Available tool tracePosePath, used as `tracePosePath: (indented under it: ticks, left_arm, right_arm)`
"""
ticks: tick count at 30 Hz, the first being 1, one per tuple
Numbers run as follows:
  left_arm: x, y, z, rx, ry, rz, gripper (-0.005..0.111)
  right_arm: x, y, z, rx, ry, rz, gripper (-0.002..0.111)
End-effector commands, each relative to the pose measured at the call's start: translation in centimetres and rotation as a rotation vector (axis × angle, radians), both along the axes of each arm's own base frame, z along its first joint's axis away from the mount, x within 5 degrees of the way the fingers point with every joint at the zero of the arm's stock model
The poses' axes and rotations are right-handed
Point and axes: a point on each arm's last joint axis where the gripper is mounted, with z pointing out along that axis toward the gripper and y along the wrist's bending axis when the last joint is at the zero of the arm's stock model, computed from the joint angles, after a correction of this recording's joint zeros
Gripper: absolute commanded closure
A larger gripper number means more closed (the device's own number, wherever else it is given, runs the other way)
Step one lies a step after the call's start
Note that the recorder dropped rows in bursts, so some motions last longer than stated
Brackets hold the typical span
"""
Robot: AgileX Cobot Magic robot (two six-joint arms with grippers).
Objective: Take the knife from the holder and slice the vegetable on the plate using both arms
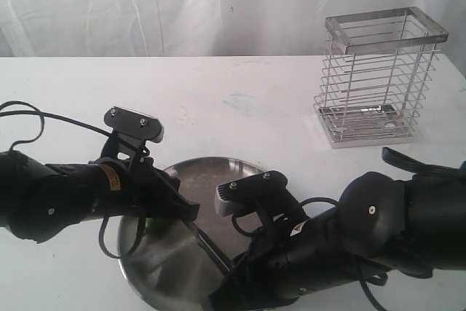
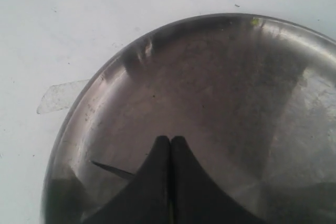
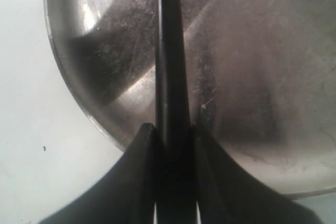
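Note:
The steel plate (image 1: pixel 234 166) lies at the front of the table. A bit of the green vegetable (image 1: pixel 153 225) shows on it, just under my left gripper (image 1: pixel 189 213). In the left wrist view that gripper (image 2: pixel 170 140) is shut, fingertips nearly together with most likely something thin between them, low over the plate (image 2: pixel 236 103); the vegetable is hidden there. My right gripper (image 3: pixel 173 129) is shut on the knife (image 3: pixel 169 51), whose dark blade reaches out across the plate (image 3: pixel 252 77). The knife (image 1: pixel 206 244) points toward the left gripper, and its tip (image 2: pixel 111 169) shows beside the left fingers.
The wire holder (image 1: pixel 378 78) stands at the back right of the white table with nothing in it. A white curtain hangs behind the table. Both black arms and their cables crowd the front around the plate.

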Motion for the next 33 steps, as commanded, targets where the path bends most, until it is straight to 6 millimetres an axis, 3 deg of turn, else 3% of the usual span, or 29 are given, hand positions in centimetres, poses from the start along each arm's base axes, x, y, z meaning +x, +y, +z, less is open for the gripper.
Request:
tracePosePath:
  ticks: [1,4,7,15,18,26,33]
  left_arm:
    - [0.5,-0.2,-2.2,0.027,0.024,-0.005,0.107]
    - [0.5,-0.3,-4.0,0.054,0.064,-0.004,0.107]
    - [0.5,-0.2,-4.2,0.07,0.067,-0.016,0.107]
    - [0.7,-0.2,2.2,0.001,-0.166,-0.044,0.107]
    - [0.4,0.3,3.3,0.038,-0.185,-0.048,0.107]
    - [1.2,3.2,1.8,0.119,-0.044,0.018,0.107]
    - [1.2,3.0,1.5,0.113,-0.039,0.007,0.107]
  right_arm:
    - [-0.1,0.0,-0.1,-0.002,0.005,0.0,0.108]
    - [-0.1,0.0,-0.1,-0.002,0.008,0.002,0.108]
    - [-0.2,0.0,-0.1,-0.002,0.01,0.003,0.108]
    - [-0.1,0.0,-0.1,-0.001,0.001,-0.003,0.108]
    - [0.0,0.0,-0.1,-0.001,-0.001,-0.004,0.108]
    - [0.0,0.0,-0.1,-0.001,-0.002,-0.005,0.108]
    - [0.0,0.0,-0.1,-0.001,-0.007,-0.008,0.108]
